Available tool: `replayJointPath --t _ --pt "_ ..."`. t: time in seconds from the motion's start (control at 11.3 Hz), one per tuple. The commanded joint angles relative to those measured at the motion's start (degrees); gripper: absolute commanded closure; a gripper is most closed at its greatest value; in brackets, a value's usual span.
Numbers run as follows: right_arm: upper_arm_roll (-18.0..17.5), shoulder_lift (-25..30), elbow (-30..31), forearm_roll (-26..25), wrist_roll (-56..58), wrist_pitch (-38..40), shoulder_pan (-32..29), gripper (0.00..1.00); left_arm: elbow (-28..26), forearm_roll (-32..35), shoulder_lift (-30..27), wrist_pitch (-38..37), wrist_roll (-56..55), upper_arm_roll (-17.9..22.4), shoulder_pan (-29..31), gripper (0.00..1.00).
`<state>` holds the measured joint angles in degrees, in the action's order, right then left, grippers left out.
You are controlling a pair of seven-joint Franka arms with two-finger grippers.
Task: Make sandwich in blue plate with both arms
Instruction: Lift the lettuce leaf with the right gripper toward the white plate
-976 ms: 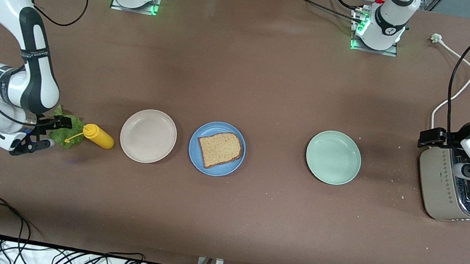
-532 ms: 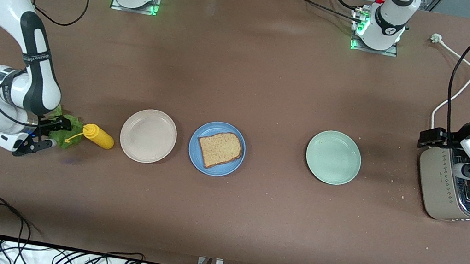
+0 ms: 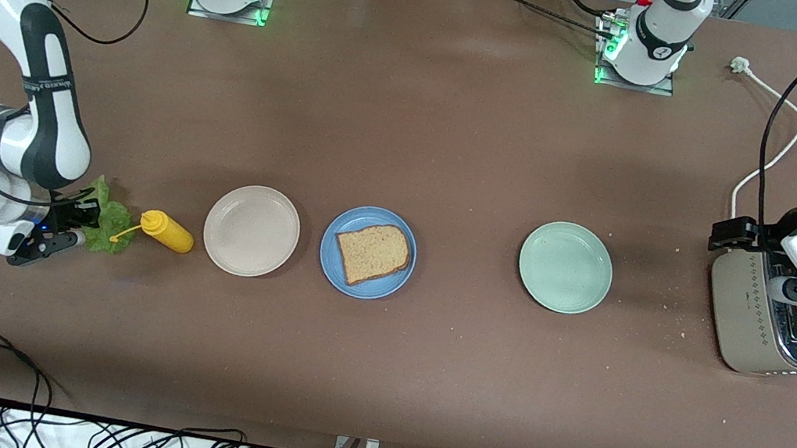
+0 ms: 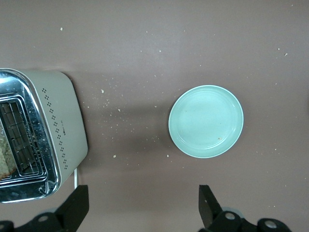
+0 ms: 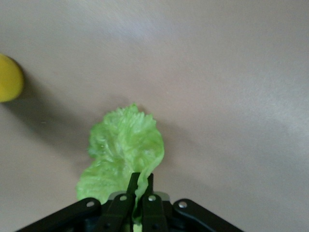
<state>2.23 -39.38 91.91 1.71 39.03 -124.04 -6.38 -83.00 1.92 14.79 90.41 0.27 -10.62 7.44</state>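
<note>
One slice of speckled brown bread [image 3: 372,253] lies on the blue plate [image 3: 332,261] in the middle of the table. A crinkly green lettuce leaf [image 3: 106,221] [image 5: 123,147] lies at the right arm's end of the table beside a yellow bottle. My right gripper [image 3: 75,229] [image 5: 140,180] is shut on the lettuce leaf's edge, low at the table. My left gripper [image 4: 142,210] hangs open over the toaster [image 3: 769,331], nothing between its fingers. A second bread slice [image 4: 5,157] sits in the toaster slot.
The yellow squeeze bottle [image 3: 166,230] lies between the lettuce and a beige plate [image 3: 251,230]. A pale green plate [image 3: 565,267] [image 4: 206,121] stands toward the left arm's end. The toaster's white cord [image 3: 772,145] trails toward the bases. Crumbs dot the table near the toaster.
My right gripper has closed on the lettuce leaf, and the right arm has shifted slightly away from the bottle. The left arm has not moved.
</note>
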Motion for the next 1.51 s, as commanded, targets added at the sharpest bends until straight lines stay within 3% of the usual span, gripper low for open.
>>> replayJointPath --t 0.0,0.89,1.42 --pt "-1.7 6.8 1.0 0.8 0.4 6.9 -0.5 1.0 -0.4 0.7 -0.2 -0.3 1.1 -0.5 0.5 0.0" --pt "-4.5 24.9 1.0 1.0 -10.7 25.1 3.2 1.0 -0.4 0.7 -0.1 -0.2 1.1 -0.5 0.4 0.0" --pt "-3.5 23.4 -0.5 4.1 -26.9 24.7 15.0 1.0 -0.4 0.7 -0.1 -0.2 1.1 -0.5 0.4 0.0"
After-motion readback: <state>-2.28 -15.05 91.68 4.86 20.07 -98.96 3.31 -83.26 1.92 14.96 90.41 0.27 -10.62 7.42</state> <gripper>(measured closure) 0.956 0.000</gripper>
